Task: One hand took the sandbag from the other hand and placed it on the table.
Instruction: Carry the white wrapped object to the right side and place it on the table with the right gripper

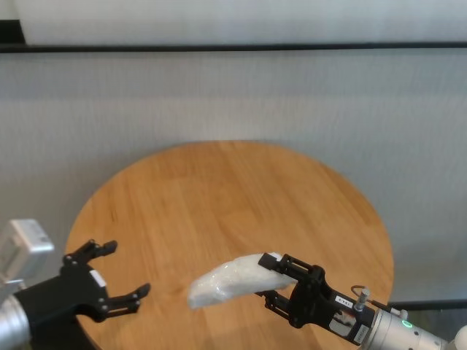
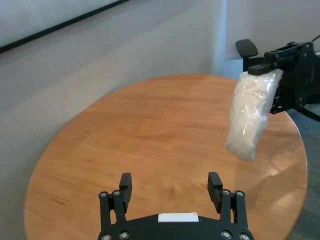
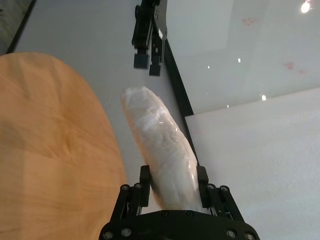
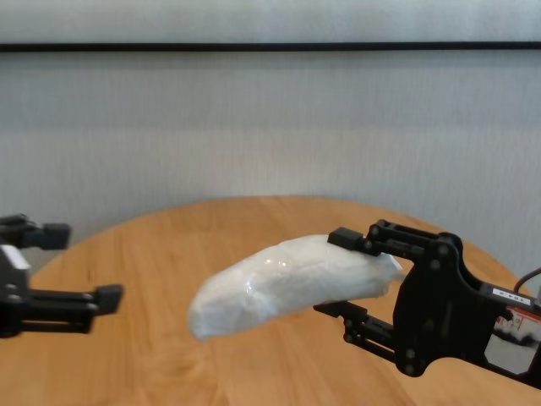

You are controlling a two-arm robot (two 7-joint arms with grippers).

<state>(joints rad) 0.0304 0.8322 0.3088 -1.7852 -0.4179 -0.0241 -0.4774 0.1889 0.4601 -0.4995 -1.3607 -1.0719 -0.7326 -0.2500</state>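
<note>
I see my right claw (image 1: 276, 279) clamped on one end of the sandbag (image 1: 228, 281), holding it in the air above the table (image 1: 219, 197). My left claw (image 1: 117, 271) hangs spread wide, apart from the bag's free end, gripping nothing.

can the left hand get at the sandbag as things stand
Probably yes: the left hand is open, and the sandbag, held in the right hand, points its free end toward it with only open air between them above the table.
</note>
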